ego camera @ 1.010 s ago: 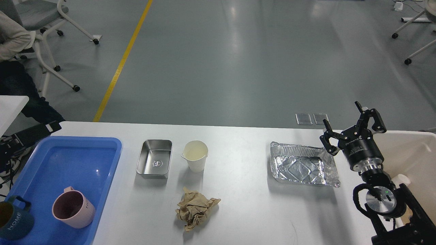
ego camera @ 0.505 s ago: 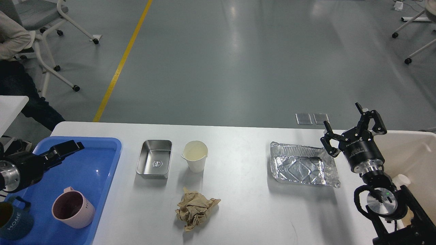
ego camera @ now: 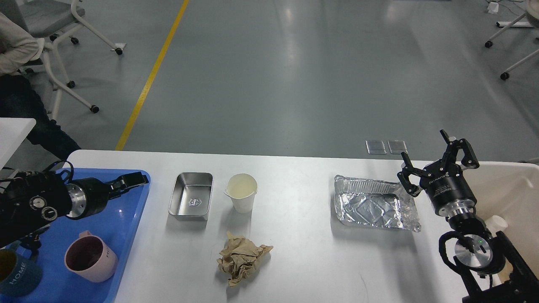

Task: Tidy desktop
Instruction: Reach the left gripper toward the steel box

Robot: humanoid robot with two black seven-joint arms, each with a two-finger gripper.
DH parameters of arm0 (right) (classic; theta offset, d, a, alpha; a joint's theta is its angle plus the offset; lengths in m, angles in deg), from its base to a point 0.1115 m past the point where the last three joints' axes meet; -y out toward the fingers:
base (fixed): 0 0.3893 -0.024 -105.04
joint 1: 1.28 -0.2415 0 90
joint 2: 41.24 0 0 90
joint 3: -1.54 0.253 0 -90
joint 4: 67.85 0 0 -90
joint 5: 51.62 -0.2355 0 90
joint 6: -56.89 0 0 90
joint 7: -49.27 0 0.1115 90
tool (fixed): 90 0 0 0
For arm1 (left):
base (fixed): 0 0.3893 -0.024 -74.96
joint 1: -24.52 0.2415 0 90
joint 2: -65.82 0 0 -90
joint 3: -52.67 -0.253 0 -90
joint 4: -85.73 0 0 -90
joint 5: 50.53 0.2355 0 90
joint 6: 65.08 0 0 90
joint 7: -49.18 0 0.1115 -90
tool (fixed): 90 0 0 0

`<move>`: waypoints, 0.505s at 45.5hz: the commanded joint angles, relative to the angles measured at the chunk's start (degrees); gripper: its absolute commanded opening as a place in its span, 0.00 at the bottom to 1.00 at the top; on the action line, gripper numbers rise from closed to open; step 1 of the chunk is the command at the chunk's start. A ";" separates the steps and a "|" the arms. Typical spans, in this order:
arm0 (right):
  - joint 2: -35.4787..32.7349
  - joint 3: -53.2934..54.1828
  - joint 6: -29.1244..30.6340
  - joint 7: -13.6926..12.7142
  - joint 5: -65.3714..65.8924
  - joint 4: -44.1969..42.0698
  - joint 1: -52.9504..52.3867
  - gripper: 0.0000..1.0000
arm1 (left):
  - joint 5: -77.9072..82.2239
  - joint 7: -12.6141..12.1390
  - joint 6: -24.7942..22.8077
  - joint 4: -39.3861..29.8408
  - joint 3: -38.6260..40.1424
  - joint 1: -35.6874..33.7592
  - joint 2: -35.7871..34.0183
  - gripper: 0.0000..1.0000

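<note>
A white desktop [ego camera: 303, 252] fills the lower half of the head view, with grey floor beyond it. At its left end sits a blue tray [ego camera: 126, 235]. Inside the tray, near the front, a dark mug [ego camera: 17, 273] printed HOME lies at the edge of the view, and a pink mug [ego camera: 90, 257] stands upright just right of it. The left arm reaches in above the tray, and the left gripper [ego camera: 132, 181] points right, over the tray's far right corner. It is seen edge-on and dark, so whether its fingers are apart or together cannot be told; nothing is visibly held. Just right of the tray stands an empty steel box [ego camera: 190, 196], and beside that a white paper cup [ego camera: 241, 192], upright. In front of the cup lies a crumpled brown paper ball [ego camera: 242, 257]. Well to the right rests a foil tray [ego camera: 374, 208], empty and dented. The right gripper [ego camera: 436, 162] hovers over the foil tray's far right corner, fingers spread wide and holding nothing. A cream bin [ego camera: 511, 189] stands at the right edge.
</note>
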 commanded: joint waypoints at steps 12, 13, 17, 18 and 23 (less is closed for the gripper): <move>-0.83 0.41 0.08 0.09 0.00 -0.01 0.41 1.00 | 0.03 1.57 -0.18 11.52 -10.28 -5.60 13.40 0.89; -0.92 0.32 0.08 0.09 0.00 -0.01 0.41 1.00 | 0.03 1.57 -0.18 11.96 -10.99 -5.78 14.02 0.89; -1.45 0.41 0.08 0.09 0.00 -0.01 0.41 1.00 | 0.03 1.57 -0.18 14.15 -12.57 -6.22 15.95 0.88; -1.62 0.41 0.08 0.09 0.00 -0.01 0.41 1.00 | 0.03 1.57 -0.18 14.68 -12.84 -6.22 16.30 0.88; -1.71 0.41 0.08 0.01 0.00 -0.01 0.41 1.00 | 0.12 1.57 -0.27 15.48 -13.89 -6.22 17.10 0.84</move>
